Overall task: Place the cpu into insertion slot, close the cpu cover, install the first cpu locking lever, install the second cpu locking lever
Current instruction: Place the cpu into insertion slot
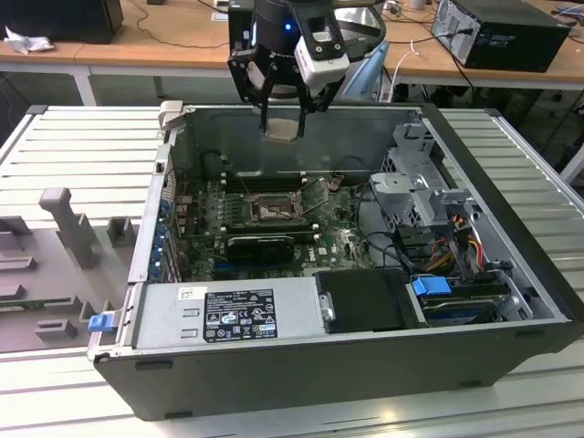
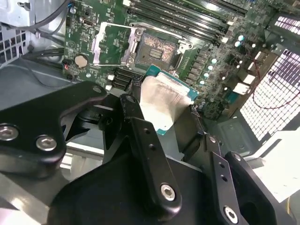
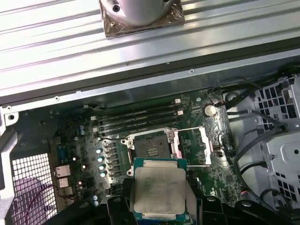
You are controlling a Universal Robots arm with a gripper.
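The cpu (image 3: 159,191), a small flat square chip with a pale silver-grey metal top and a green edge, hangs level with its top up. It is clamped on two opposite sides by the black fingers (image 2: 133,110), above the motherboard and apart from it. The insertion slot (image 3: 151,146), a dark square socket with a silvery rim, lies bare. The cpu cover (image 3: 176,143), a thin silvery windowed frame, stands swung open beside it.
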